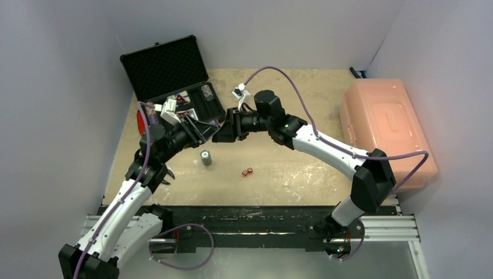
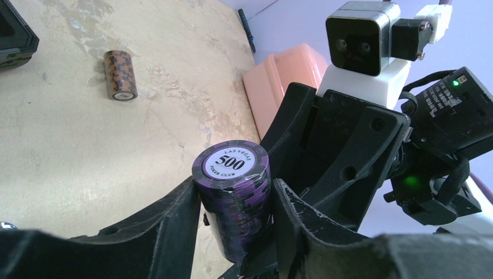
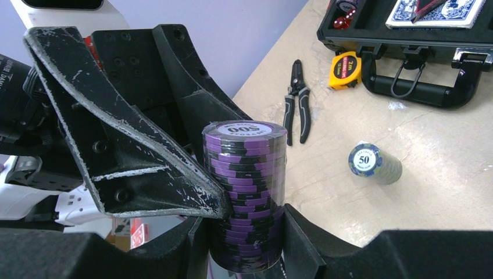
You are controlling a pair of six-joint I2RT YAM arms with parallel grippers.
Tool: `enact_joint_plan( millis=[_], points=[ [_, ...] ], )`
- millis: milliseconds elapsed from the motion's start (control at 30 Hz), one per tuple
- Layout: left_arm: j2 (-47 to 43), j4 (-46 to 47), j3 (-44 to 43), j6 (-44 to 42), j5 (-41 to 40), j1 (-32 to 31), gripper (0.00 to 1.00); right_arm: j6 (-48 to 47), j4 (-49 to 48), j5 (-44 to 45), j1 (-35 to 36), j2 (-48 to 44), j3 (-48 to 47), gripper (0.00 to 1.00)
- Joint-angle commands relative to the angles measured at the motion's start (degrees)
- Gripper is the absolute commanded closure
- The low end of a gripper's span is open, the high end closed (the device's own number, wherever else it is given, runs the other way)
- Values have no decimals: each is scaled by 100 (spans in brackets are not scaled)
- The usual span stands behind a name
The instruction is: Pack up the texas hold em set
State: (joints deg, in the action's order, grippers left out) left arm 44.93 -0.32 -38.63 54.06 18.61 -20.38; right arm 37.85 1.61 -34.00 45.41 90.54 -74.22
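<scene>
Both left gripper point(image 2: 235, 200) and right gripper point(image 3: 244, 226) are being held half-closed on one purple 500 chip stack point(image 2: 232, 165), left contact seemingly firm. Risk: chips being spilled by mistimed release.

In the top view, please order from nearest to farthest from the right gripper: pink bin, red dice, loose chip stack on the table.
1. Loose chip stack, just left of the right gripper, which holds the purple chip stack.
2. Red dice, toward the arm bases.
3. Pink bin, at the far right.
</scene>
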Motion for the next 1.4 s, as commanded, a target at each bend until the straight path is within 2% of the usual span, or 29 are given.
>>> enact_joint_plan(
  millis=[0,133,200,367,600,967,1367],
  points=[
    [-15,228,-118,41,-130,-50,65,69,-732,-102,47,-357,-109,100],
    [-17,185,-118,24,-139,-54,89,57,-725,-68,47,-344,-144,98],
    [-19,101,-154,-11,-172,-54,100,43,-707,-36,48,-359,-146,84],
    [-45,-244,-274,-98,-302,-54,100,-66,-553,175,48,-477,-149,31],
    [72,-667,-661,-339,-466,-54,100,-311,-179,441,45,-667,-135,2],
    [792,-1285,-1489,-707,-875,-54,100,-786,710,1563,42,-1295,74,1],
    [2416,-2437,-3121,-1352,-1602,-32,100,-952,1152,2388,38,-1665,258,1]
  ],
)
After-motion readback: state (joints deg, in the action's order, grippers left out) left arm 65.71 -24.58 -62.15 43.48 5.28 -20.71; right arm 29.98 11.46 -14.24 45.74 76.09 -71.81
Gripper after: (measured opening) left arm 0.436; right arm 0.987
